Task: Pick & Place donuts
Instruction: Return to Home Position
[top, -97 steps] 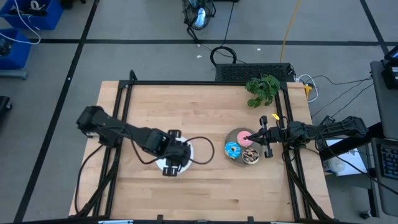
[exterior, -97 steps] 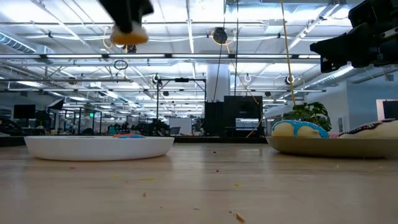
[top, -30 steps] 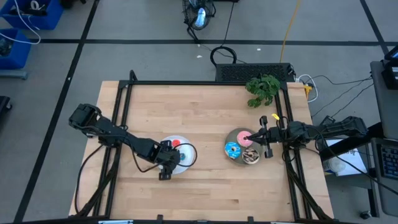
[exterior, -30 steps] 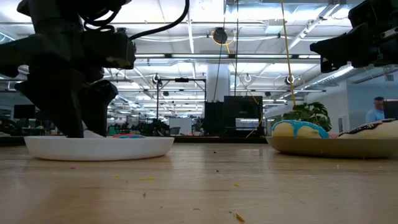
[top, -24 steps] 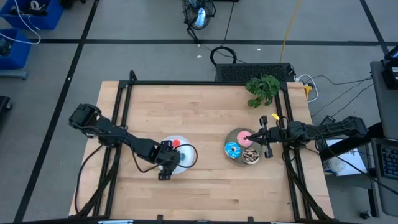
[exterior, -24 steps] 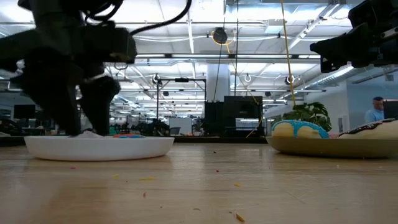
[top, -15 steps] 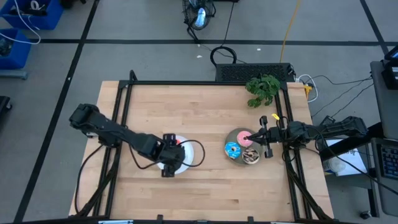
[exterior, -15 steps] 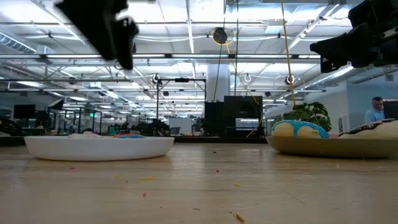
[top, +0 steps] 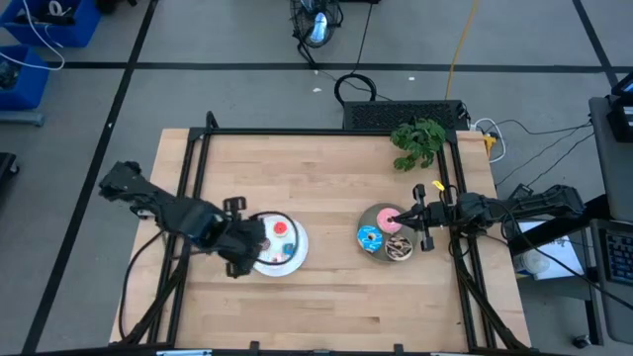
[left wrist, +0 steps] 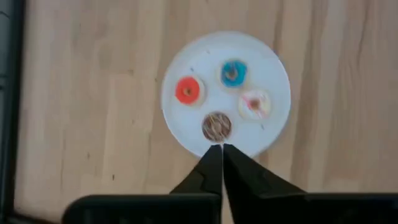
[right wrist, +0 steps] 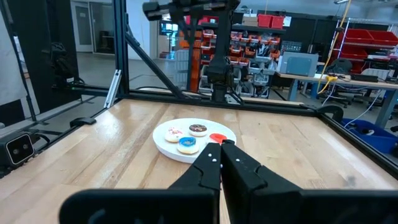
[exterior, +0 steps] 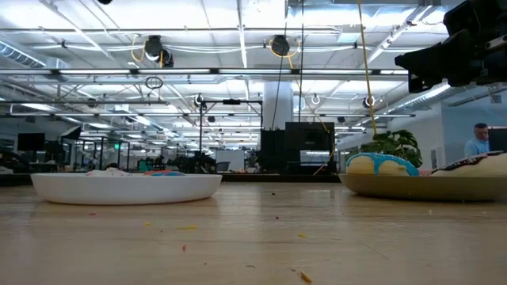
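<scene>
- My left gripper (top: pixel 255 242) hung above the left edge of the white plate (top: pixel 294 259), left of the table's (top: pixel 326 168) middle. Its fingers (left wrist: pixel 210 168) were closing on nothing and pointed mostly down.
- The white plate held the four tiny donuts, none touching another: the red donut (left wrist: pixel 188 91), blue donut (left wrist: pixel 233 73), white-pink donut (left wrist: pixel 254 104) and brown donut (left wrist: pixel 217 126).
- Each tiny ring lay flat with its hole facing up. Being round, none had a longer side.
- From above, my left gripper covered part of the plate, and only the red donut (top: pixel 280 228), on the far side, was plain there.
- At table height, the plate's rim (exterior: pixel 127 188) hid the tiny donuts except for slivers of colour.
- In the right wrist view, the red donut (right wrist: pixel 215 137) was partly hidden behind my right fingertips (right wrist: pixel 212 163).
- The grey plate (top: pixel 377 212), right of centre, carried the three larger donuts close together, also flat and hole-up.
- On it, the blue sprinkled donut (top: pixel 371 236) lay left, the pink donut (top: pixel 393 223) far-right and the chocolate sprinkled donut (top: pixel 400 249) near-right.
- In the low view the chocolate one (exterior: pixel 479 164) was cut off at the picture's edge.
- My right gripper (top: pixel 404 214) hovered over the pink donut, clenched and empty, pointing left.
- A person (exterior: pixel 478 139) stood far off in the room, on the right, too small to make out.
</scene>
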Controlling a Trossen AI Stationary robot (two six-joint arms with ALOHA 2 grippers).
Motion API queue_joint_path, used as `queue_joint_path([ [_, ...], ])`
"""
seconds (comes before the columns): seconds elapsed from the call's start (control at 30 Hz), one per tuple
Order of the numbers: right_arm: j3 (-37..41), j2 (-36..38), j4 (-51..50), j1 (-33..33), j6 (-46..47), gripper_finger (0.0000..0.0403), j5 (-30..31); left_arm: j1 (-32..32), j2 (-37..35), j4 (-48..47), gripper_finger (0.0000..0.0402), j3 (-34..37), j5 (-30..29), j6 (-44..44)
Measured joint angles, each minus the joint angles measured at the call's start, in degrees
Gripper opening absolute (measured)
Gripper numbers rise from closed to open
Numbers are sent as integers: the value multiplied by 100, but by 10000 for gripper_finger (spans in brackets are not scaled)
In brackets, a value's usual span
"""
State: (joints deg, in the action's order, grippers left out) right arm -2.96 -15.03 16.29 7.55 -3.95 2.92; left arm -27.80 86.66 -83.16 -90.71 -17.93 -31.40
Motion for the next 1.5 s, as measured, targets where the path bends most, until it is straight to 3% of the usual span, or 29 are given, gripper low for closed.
queue_joint_path([
  [0.13,0,-2,-13,-2,2,0,0,-499,-742,894,16,649,-541,-172],
  [0.3,0,-2,-24,0,4,0,1,-944,-1862,2517,7,2011,-804,-69],
  [0.5,1,-2,-21,-1,5,0,0,-1212,-3135,3701,7,3578,-1464,240],
  [0.67,0,-2,-15,-2,-55,0,2,-1069,-4296,5375,5,5123,-1708,1137],
  [0.87,0,-2,1,-3,-143,0,176,-441,-5294,7281,3,6680,-1233,2488],
  [1.23,37,2,397,-2,-301,0,135,-407,-7861,7661,1,8033,-1526,3682],
  [1.37,213,13,1009,-13,-504,0,-154,-105,-8614,7745,1,8342,-947,4325],
  [1.5,212,-2,990,-95,-427,0,-151,380,-8638,7535,1,8389,-462,4446],
])
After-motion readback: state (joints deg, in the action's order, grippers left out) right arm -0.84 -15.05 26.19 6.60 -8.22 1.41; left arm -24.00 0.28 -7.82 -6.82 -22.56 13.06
